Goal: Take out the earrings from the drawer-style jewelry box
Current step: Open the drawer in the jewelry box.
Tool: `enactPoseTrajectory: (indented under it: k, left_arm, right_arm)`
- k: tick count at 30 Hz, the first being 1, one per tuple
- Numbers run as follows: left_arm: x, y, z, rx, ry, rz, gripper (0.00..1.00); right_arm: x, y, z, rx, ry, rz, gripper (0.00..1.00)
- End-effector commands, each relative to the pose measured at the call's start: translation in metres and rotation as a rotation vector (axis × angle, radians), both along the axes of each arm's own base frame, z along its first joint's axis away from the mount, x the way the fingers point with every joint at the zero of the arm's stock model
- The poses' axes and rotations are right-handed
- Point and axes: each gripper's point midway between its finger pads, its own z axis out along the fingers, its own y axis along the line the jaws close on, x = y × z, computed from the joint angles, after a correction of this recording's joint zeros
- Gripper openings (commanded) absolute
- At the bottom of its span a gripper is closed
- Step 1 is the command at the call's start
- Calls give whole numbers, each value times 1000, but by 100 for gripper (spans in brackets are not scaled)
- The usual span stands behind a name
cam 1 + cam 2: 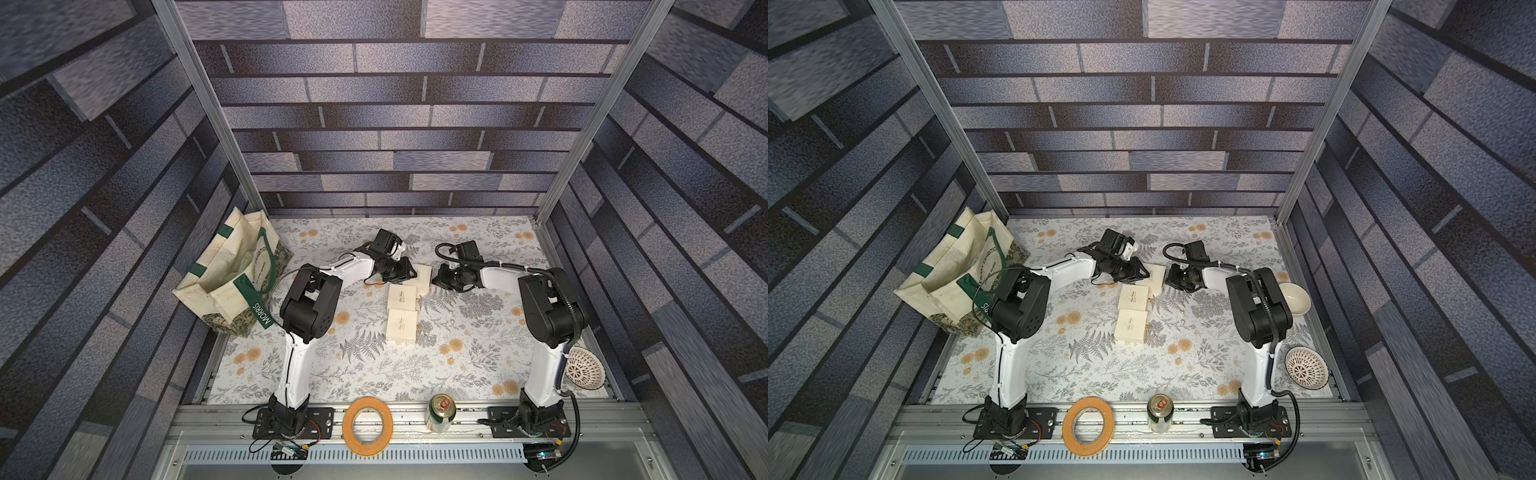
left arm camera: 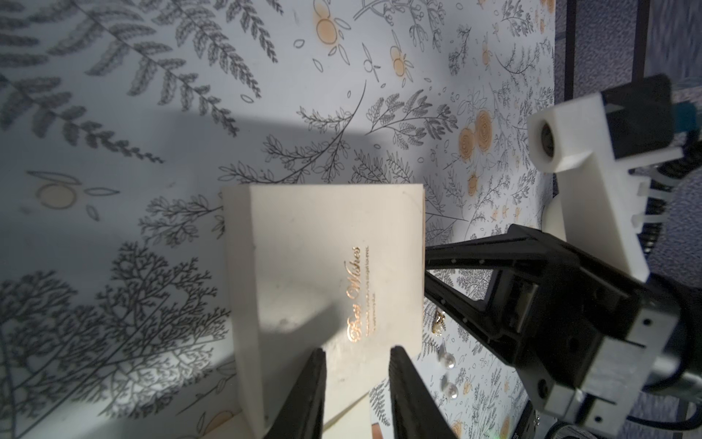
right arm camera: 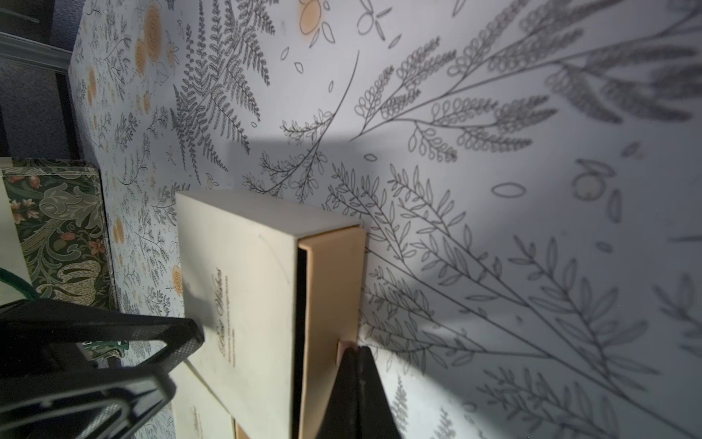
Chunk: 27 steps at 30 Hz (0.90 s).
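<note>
- Here, my right gripper (image 3: 355,351) has its jaws pressed together on the small pull tab (image 3: 340,345) of the tan drawer (image 3: 330,285), which stands a crack out of the cream jewelry box (image 3: 243,273).
- My left gripper (image 2: 358,351) shows jaws partly spread, with its fingertips (image 2: 318,357) over the box's gold-lettered top. I cannot tell whether they press it down or only hover.
- The relation that counts: the drawer's mouth faces my right arm, and its sliding axis runs from the left gripper toward the right gripper. In my judgement the pull goes straight back to my right side while the left steadies the sleeve.
- My right arm is nearer the tab and my left is nearer the sleeve.
- Any earrings inside this drawer are hidden, since the gap shows only dark.
- Loose earrings (image 2: 449,361) lie on the floral tablecloth (image 2: 152,114) just beside the box, near my right gripper. They are two pale, glossy, pearl-like beads on short posts, plus a smaller gold-toned piece (image 2: 438,327).
- Tiny and round, they would likely roll or slip from a careless pinch.
</note>
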Motion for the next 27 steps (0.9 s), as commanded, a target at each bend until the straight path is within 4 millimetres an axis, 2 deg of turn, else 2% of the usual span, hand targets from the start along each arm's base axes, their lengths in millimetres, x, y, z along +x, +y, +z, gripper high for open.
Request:
enactPoseTrajectory:
  k: [1, 27]
  left_arm:
    - [-8, 19, -23, 77, 63, 45, 32]
    - [-9, 21, -25, 82, 69, 50, 31]
  right_arm:
    - [-2, -10, 0, -17, 4, -31, 0]
    - [-12, -43, 5, -93, 2, -80, 0]
